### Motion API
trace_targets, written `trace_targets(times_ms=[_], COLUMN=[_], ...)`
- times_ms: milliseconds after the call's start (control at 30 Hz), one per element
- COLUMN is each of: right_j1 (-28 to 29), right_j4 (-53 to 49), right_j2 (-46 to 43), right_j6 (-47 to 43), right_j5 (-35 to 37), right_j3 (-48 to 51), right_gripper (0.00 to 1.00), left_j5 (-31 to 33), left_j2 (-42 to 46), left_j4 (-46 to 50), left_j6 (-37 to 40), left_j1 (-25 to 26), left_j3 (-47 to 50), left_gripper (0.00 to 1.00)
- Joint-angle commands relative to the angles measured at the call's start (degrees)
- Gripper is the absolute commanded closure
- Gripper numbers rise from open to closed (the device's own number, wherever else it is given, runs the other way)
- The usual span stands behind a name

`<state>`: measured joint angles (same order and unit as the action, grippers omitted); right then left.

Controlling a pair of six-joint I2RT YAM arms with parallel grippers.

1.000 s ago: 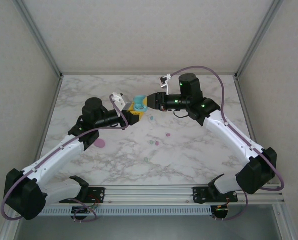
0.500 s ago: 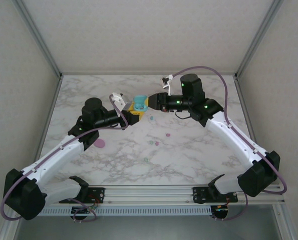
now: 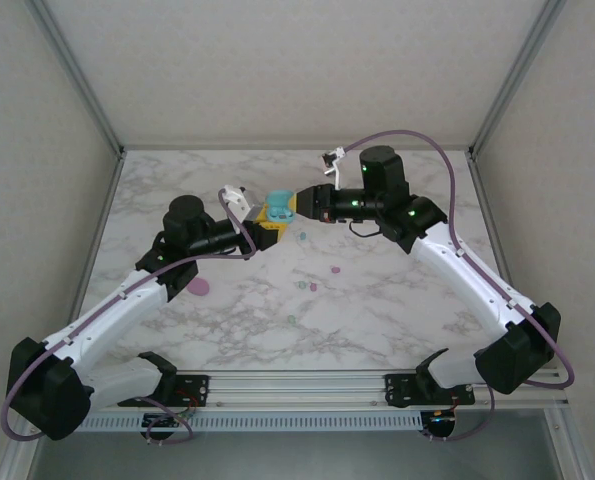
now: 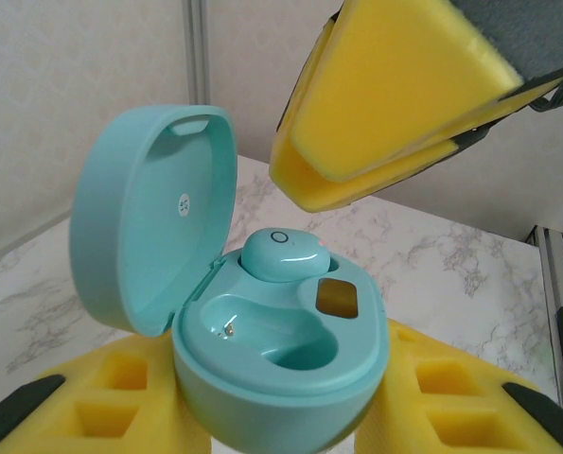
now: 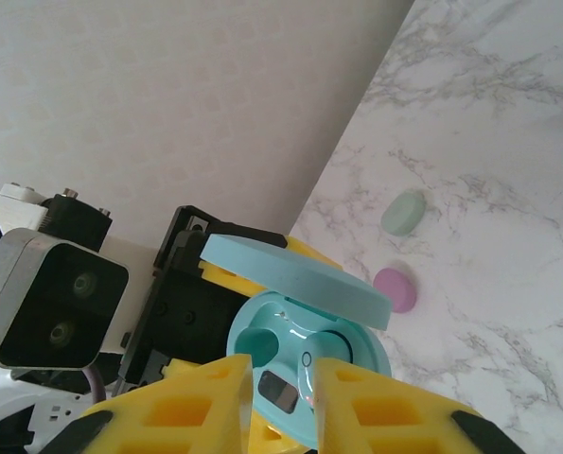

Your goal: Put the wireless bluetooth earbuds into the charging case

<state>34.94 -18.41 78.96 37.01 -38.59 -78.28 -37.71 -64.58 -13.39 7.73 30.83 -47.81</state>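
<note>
Aloft, left end effector (image 3: 266, 222) grips the open cyan case (image 4: 283, 383); right end effector (image 5: 279, 374), grip unclear, points at it

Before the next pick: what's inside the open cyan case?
One cyan earbud sits in one well; the other well is empty, contact pin showing. The floor beneath the seated earbud is covered.

Case (image 4: 281, 378) between left jaws; earbud (image 4: 283, 255) seated inside it; right jaws above case.
</note>
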Motion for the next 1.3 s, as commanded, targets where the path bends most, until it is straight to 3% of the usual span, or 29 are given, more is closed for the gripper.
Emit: trace_targets(times_ms=[0,200,500,667,867,1033,1267], right_j1=[0.66,0.66,-3.42,-8.71,-7.89,-5.24,-3.58], right_j4=[-1.48,-2.45,-11.44,-14.38,-24.04,-30.50,-29.39], right_j2=[0.63,-2.68,-5.77,4.37,25.59,40.78,48.55], right_j6=[-0.94,-3.71,-6.55,-7.74,-15.18,-16.66,-13.48], right_j5=[0.73,3.16,24.78,23.17,19.74,21.40,23.09], right_j3=[-2.30,-2.53,-0.41,0.00,-12.59,-24.22,-27.83], right_gripper=[0.75,0.70,0.67,0.66,0.65,0.63,0.61], left_j5=[-1.32,0.41,3.72,4.73,6.65,7.82,8.62], left_j2=[0.02,0.65,4.26,8.09,13.29,16.37,18.23], left_j4=[-1.14,-0.54,-0.10,2.05,6.04,8.72,10.21], left_j6=[0.31,0.87,0.98,0.88,1.62,2.29,2.47], left_j1=[0.55,0.55,0.55,0.57,0.56,0.59,0.55], left_j3=[-2.12,-1.87,0.49,1.22,1.49,1.48,1.67], left_gripper=[0.72,0.72,0.72,0.72,0.72,0.72,0.72])
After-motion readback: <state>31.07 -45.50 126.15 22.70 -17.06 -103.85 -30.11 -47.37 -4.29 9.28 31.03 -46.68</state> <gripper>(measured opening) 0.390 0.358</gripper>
